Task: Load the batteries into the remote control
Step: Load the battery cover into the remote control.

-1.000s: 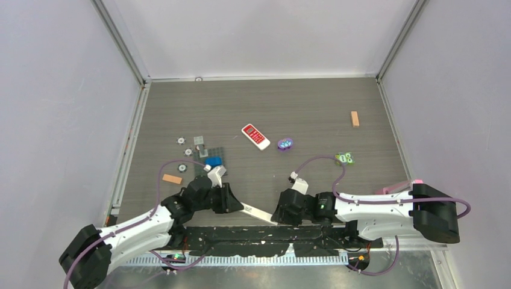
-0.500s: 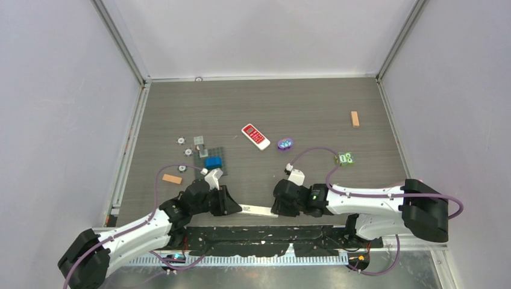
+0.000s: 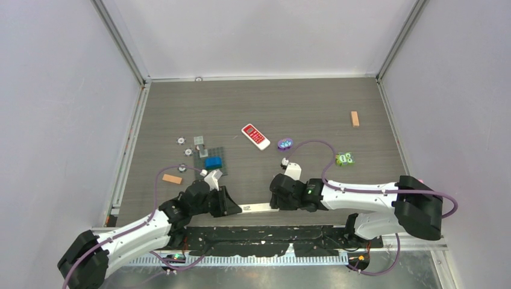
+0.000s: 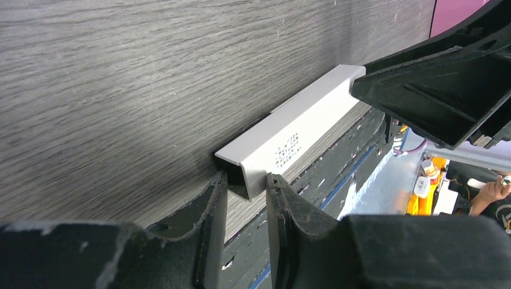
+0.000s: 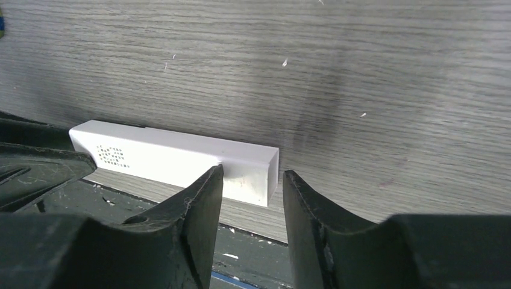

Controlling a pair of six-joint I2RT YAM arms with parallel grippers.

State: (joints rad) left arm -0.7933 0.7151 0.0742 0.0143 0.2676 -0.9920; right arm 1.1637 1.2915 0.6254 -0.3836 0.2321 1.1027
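The remote control is a long white bar lying flat near the table's front edge, between my two grippers. My left gripper is shut on its left end; in the left wrist view the remote control sits pinched between the tips of the left gripper. My right gripper is at the other end. In the right wrist view the remote control has its square end just ahead of the right gripper, whose jaws stand apart with a gap beside the bar. The batteries are not in view.
A wider white remote with a red face, a purple item and a green item lie mid-table. A wooden block is at far right. A grey plate with a blue brick and an orange block sit left. Black tape lines the front edge.
The right gripper moved away from the front edge to the remote's right end, and its jaws widened. The remote swung to lie level with the edge, still held by the left gripper.
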